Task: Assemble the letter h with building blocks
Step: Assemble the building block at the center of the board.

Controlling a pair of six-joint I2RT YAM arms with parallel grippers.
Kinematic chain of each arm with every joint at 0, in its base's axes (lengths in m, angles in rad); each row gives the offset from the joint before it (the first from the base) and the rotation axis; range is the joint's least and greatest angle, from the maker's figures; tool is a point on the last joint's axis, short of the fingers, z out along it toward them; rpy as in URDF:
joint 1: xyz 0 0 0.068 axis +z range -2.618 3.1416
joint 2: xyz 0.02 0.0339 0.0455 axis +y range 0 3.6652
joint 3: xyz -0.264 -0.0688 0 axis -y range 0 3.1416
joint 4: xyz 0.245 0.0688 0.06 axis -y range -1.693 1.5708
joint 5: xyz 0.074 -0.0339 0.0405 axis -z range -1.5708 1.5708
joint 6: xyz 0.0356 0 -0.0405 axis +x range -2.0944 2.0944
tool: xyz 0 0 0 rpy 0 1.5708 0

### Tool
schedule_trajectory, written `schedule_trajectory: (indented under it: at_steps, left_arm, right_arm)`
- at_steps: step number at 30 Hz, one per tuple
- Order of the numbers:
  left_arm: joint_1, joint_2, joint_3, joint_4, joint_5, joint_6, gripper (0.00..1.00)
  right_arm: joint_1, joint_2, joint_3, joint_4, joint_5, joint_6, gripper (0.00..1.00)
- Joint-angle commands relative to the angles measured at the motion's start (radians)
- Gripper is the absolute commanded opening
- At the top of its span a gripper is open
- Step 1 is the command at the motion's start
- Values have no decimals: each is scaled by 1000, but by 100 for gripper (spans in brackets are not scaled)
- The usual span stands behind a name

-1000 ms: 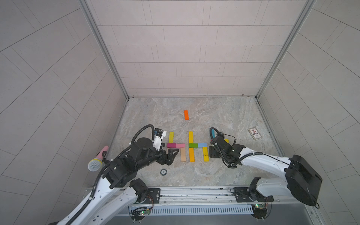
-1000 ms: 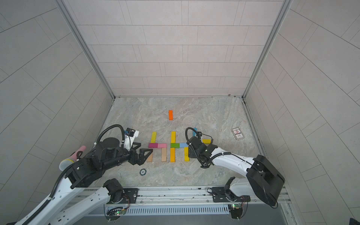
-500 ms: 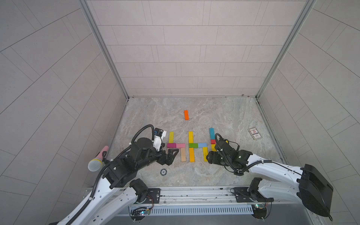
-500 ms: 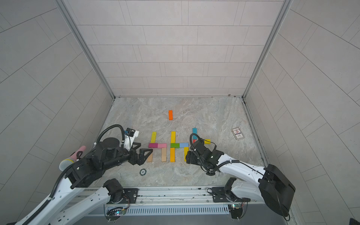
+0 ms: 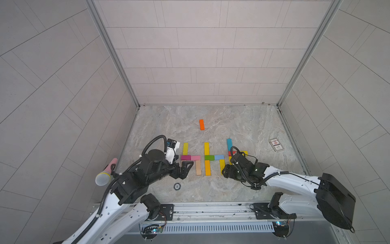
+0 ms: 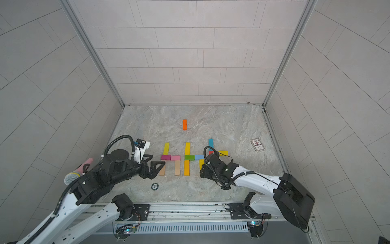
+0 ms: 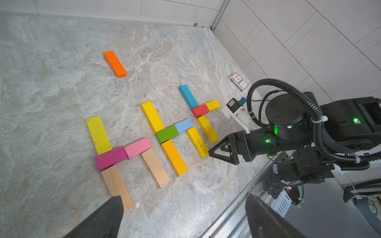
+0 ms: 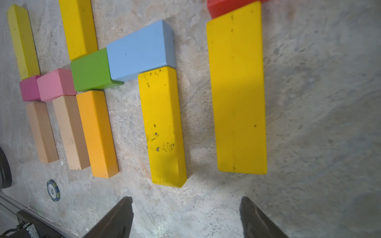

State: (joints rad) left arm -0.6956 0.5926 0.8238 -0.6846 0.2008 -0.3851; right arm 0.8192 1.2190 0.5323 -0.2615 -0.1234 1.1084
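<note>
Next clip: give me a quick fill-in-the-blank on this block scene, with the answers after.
1. The lone block lying apart from the letters is ___.
2. The green block shares its crossbar with a light ___ one.
3. The magenta block shares its crossbar with a ___ one.
4. The right gripper is open and grips ___.
Missing words: orange; blue; pink; nothing.

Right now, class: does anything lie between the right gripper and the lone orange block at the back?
Yes. The open right gripper sits at the near ends of two yellow blocks; the light blue block and red block lie just beyond. All lie flat, so a reach to the orange block would probably pass above them.
</note>
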Motion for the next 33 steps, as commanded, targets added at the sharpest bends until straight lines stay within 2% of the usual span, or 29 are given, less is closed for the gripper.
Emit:
schedule_trajectory:
  at_steps: [1, 33]
  left_arm:
    - [8, -7, -9, 14, -3, 7, 100]
    - [8, -5, -9, 14, -3, 8, 100]
  right_arm:
    - [3, 13, 2, 13, 29, 27, 83]
    - [-29, 83, 10, 75, 49, 23, 84]
